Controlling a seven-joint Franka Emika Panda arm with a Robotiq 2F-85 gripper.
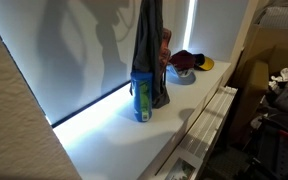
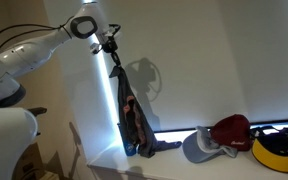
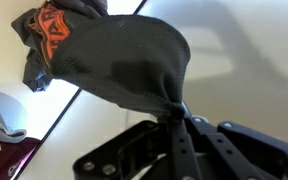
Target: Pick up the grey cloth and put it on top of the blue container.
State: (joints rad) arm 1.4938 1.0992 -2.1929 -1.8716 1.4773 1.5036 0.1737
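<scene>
One maroon cap (image 1: 187, 60) near blue container (image 1: 141, 98).

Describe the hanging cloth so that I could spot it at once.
Start at the white ledge along the pale wall, where a tall slim blue canister stands. Dangling beside it from the robot's shut gripper is the long dark grey cloth. Unlike the maroon cap lying further along, it hangs and has orange-red edging.

grey cloth (image 1: 152, 45): top cut off by upper edge | jaws: tips hidden in cloth, wrist view
</scene>
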